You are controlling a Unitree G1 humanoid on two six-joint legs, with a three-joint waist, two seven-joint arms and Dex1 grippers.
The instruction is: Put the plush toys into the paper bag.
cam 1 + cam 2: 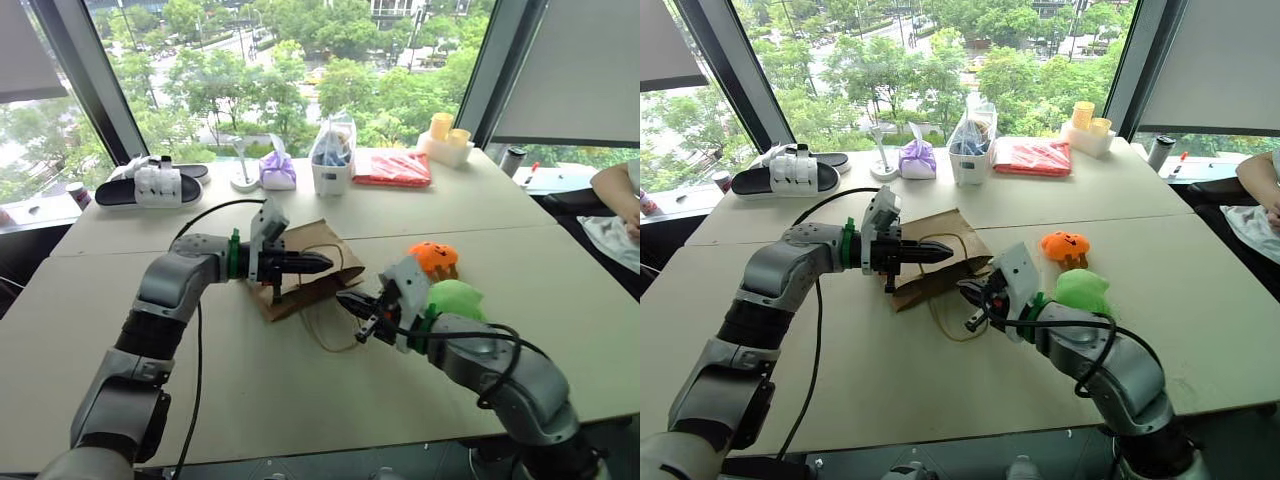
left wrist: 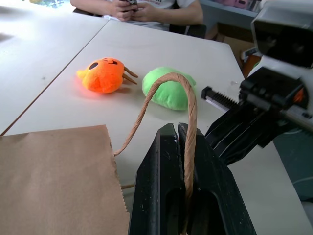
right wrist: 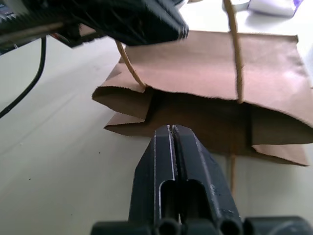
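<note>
tan handle (image 2: pixel 188 105) pinched in level left gripper (image 1: pixel 322 263), lifted.

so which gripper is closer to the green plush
Right. The right gripper sits just beside the green plush, while the left gripper is farther off over the paper bag.
</note>
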